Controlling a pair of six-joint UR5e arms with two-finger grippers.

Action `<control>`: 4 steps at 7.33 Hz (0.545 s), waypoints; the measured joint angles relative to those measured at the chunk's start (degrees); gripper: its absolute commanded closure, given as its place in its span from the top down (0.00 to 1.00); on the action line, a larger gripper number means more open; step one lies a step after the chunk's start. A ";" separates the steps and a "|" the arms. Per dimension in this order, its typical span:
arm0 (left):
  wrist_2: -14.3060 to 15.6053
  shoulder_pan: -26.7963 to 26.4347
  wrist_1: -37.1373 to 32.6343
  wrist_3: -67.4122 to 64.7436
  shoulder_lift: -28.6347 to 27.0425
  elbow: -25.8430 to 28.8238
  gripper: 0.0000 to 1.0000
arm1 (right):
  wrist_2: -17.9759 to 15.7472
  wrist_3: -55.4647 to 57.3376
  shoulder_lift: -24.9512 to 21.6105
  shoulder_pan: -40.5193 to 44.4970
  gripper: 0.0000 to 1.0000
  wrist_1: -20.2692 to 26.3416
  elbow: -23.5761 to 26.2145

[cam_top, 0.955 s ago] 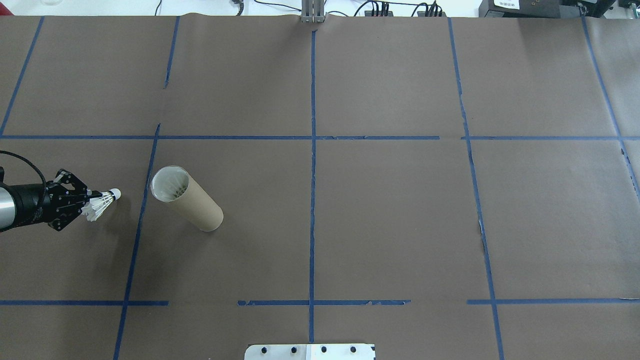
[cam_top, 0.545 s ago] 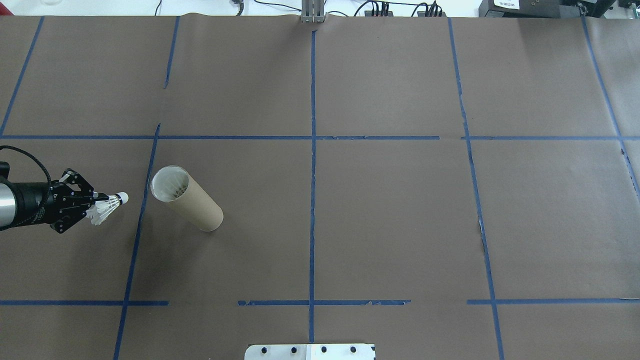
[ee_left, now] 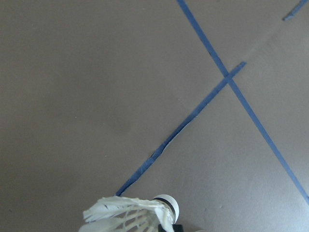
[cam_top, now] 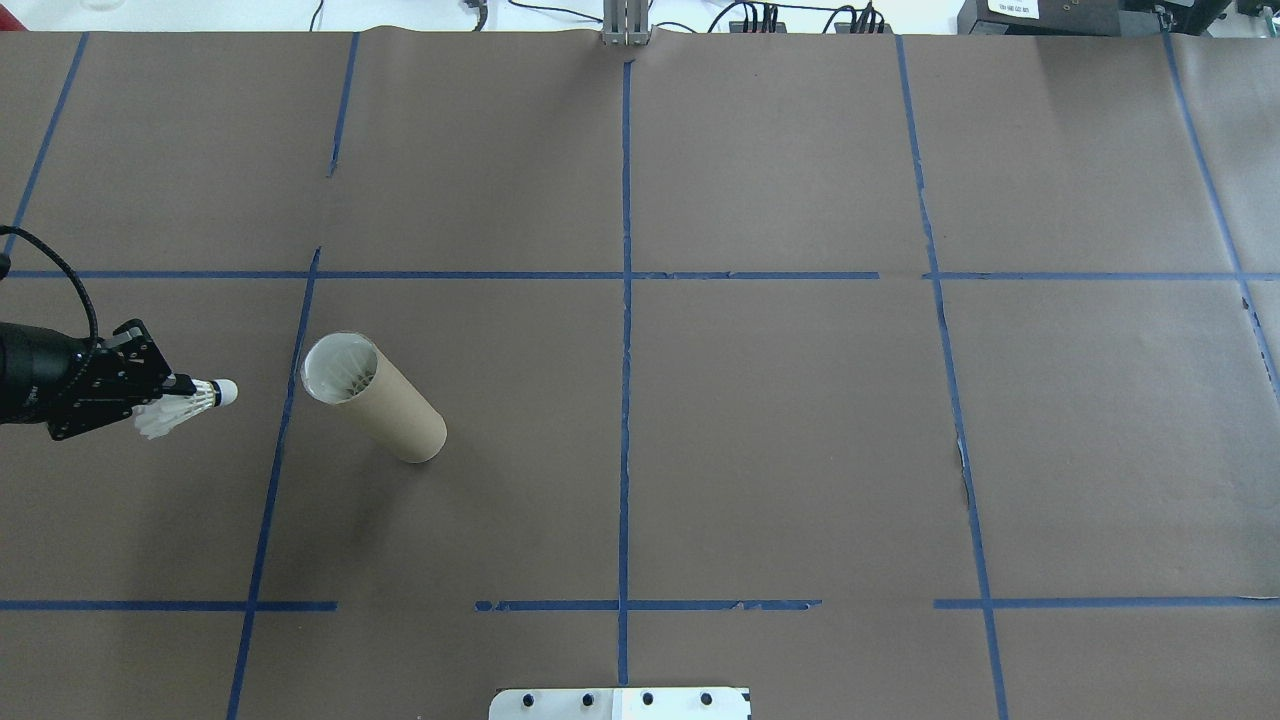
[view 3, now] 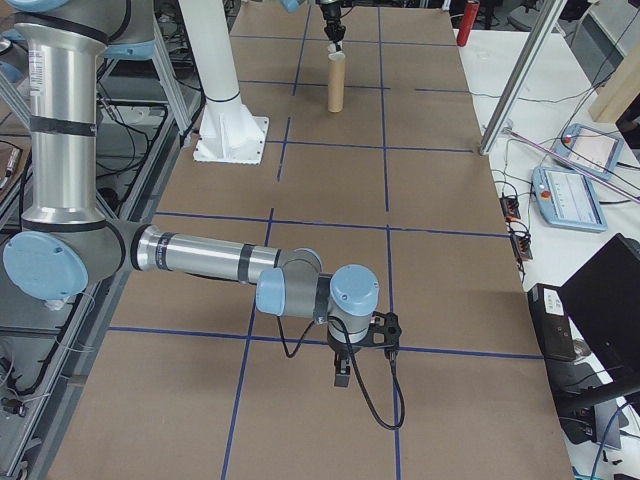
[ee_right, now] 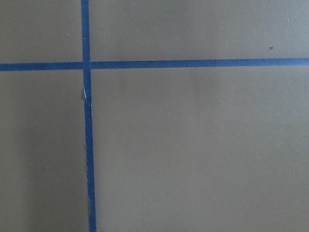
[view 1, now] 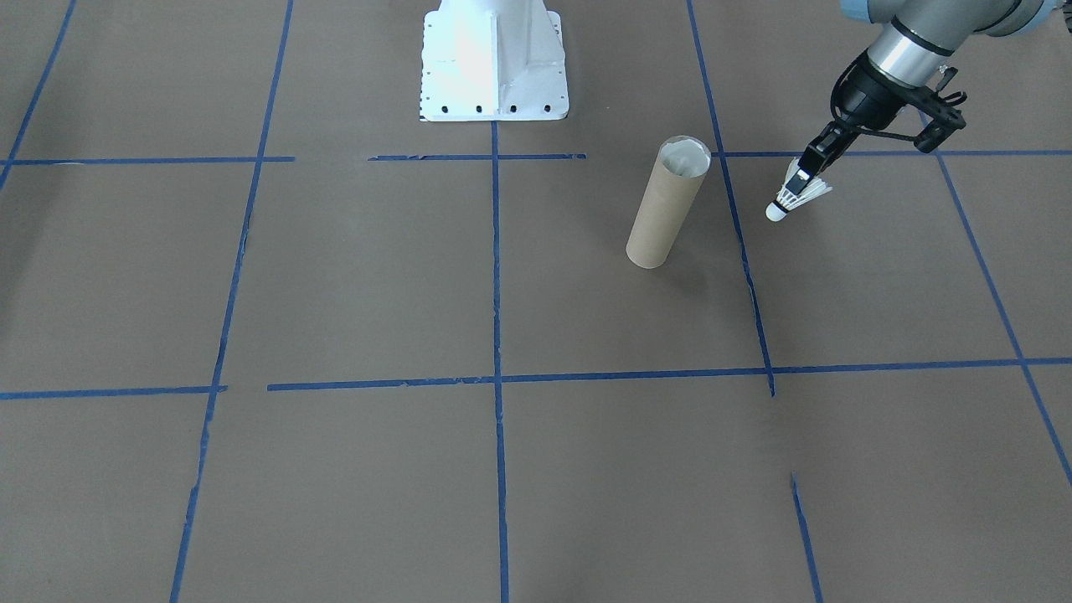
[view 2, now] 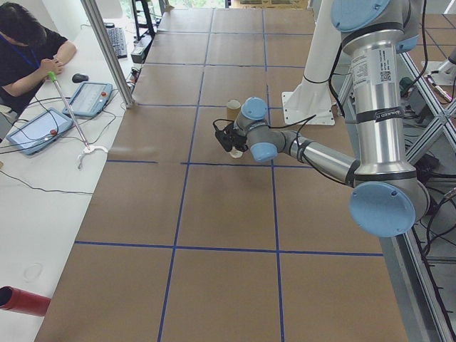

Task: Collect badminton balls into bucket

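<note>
The bucket (cam_top: 375, 396) is a brown cardboard tube standing upright on the brown paper, its open top whitish inside; it also shows in the front view (view 1: 666, 206). My left gripper (cam_top: 183, 387) is shut on a badminton ball (cam_top: 190, 403), a white feather shuttlecock held above the table with its cork tip pointing at the bucket, a short gap away. From the front the badminton ball (view 1: 791, 198) hangs tip-down below the left gripper (view 1: 802, 173). The left wrist view shows its feathers (ee_left: 128, 215). My right gripper (view 3: 340, 375) appears only in the right side view, so I cannot tell its state.
A white metal base (view 1: 494, 75) with bolt holes stands at the robot's edge of the table. Blue tape lines grid the paper. In the left side view, a person (view 2: 28, 50) sits at a side bench with tablets (view 2: 39, 128).
The left gripper, still holding the badminton ball, edged right toward the bucket, then drew back left. The bucket has not moved.
</note>
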 measured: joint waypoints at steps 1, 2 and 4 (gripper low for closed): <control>-1.80 -2.02 5.90 6.54 -0.17 -3.33 0.00 | 0.00 0.00 0.00 0.00 1.00 0.00 0.00; -2.63 -2.96 13.21 12.12 -0.66 -6.60 0.00 | 0.00 0.00 0.00 0.00 1.00 0.00 0.00; -3.00 -3.50 33.52 21.28 -7.68 -11.94 0.00 | 0.00 0.00 0.00 0.00 1.00 0.00 0.00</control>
